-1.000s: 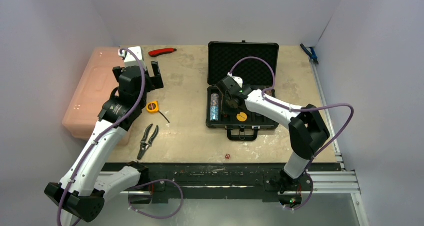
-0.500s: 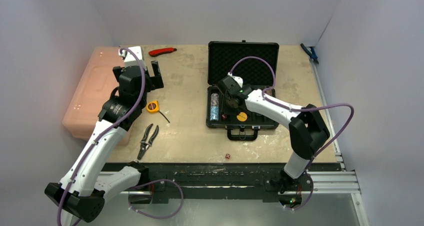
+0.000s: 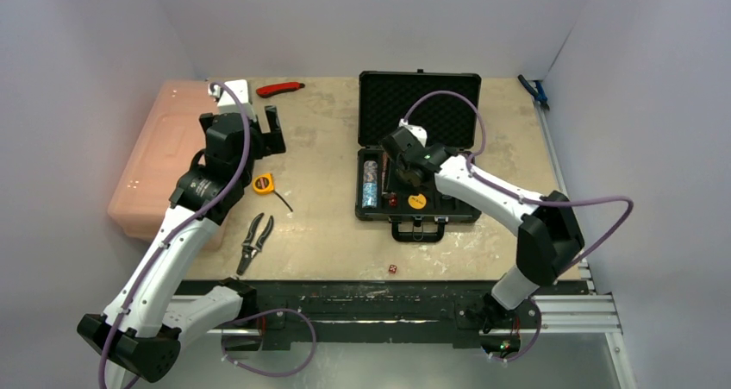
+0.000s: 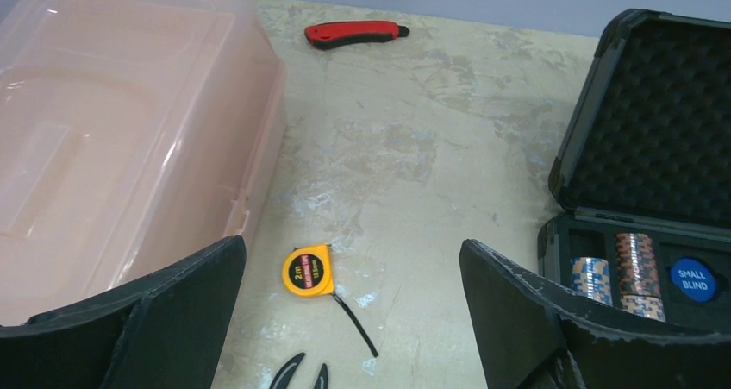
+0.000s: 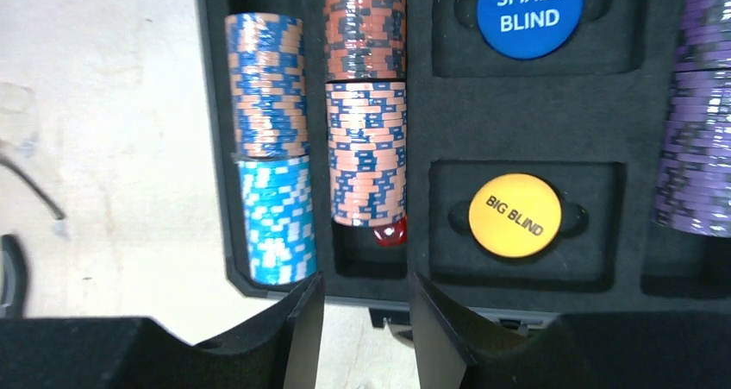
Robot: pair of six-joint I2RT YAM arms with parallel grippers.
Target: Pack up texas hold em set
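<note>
Right wrist view: right gripper, jaws parted and empty, near the red die seated in the briefcase; a low swing could dislodge the chip stacks.

We counted two dice: one red die straight ahead of the right pincer, and a second die on the table behind it. Ahead and right of that pincer lay two discs, one blue disc and one yellow disc. Ahead and left stood four chip stacks in two columns. Far right ran one purple column whose stacks we could not separate. All sat in one black case.

Ahead of the left pincer we counted one tape measure, one utility knife beyond it, and one pink box to its left. One pair of pliers lay behind it.
</note>
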